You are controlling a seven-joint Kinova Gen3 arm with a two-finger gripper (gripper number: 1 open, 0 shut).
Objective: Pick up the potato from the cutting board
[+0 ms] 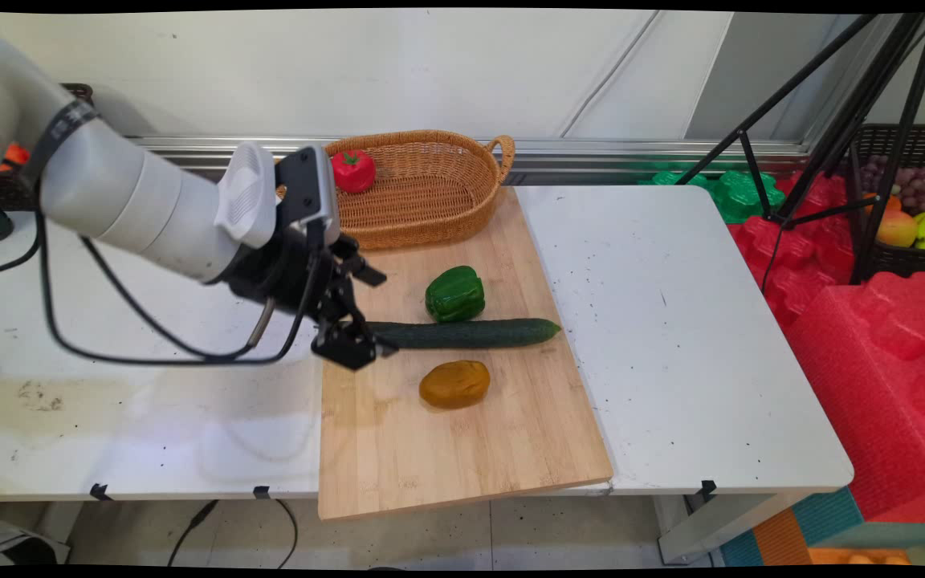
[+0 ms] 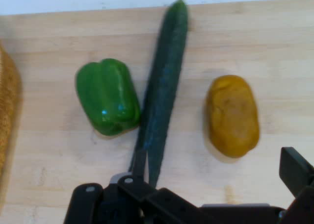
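A long dark green cucumber (image 1: 466,333) lies across the middle of the wooden board (image 1: 462,449), its left end beneath the open jaws (image 1: 354,341) at centre left. A green pepper (image 1: 455,294) touches the cucumber just above; a brown potato (image 1: 454,384) sits below, apart. The board's lower end is bare. At upper centre, a wicker basket (image 1: 430,193) holds a red tomato (image 1: 352,170).

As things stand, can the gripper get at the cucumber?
Probably yes. The gripper is well above the near end of the cucumber, which lies bare on the cutting board. The green pepper touches its side further along, away from that end.
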